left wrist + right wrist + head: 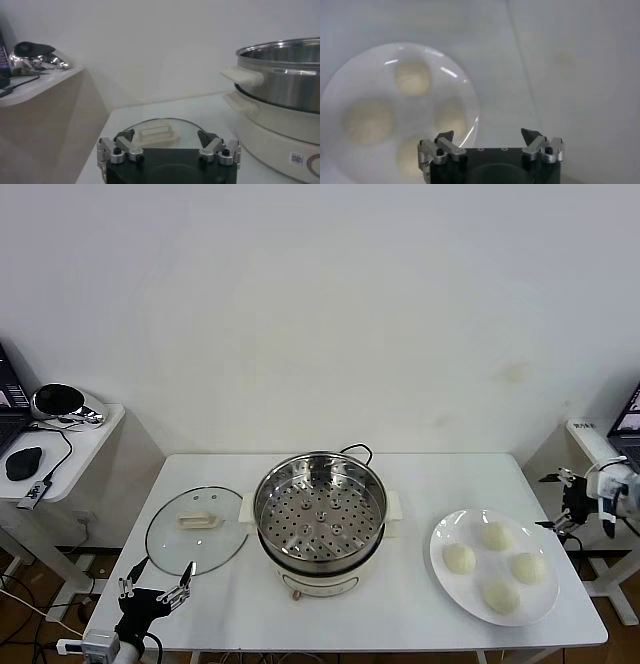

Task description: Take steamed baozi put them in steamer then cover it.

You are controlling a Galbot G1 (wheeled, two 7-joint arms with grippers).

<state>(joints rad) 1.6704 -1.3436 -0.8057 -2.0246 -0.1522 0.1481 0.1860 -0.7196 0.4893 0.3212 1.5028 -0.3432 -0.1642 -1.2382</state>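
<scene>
Both tools, left tool and right tool, gape empty; four baozi wait plated.

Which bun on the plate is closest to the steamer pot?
The baozi on the left side of the white plate. The other three sit farther right, away from the steamer.

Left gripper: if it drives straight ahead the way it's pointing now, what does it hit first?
Most likely the back wall, beyond the clear glass lid with the cream bar handle, lying flat on the table straight ahead of the open left gripper. The steel steamer pot sits off to the side. It would travel above the lid, and the way looks free up to the wall.
</scene>
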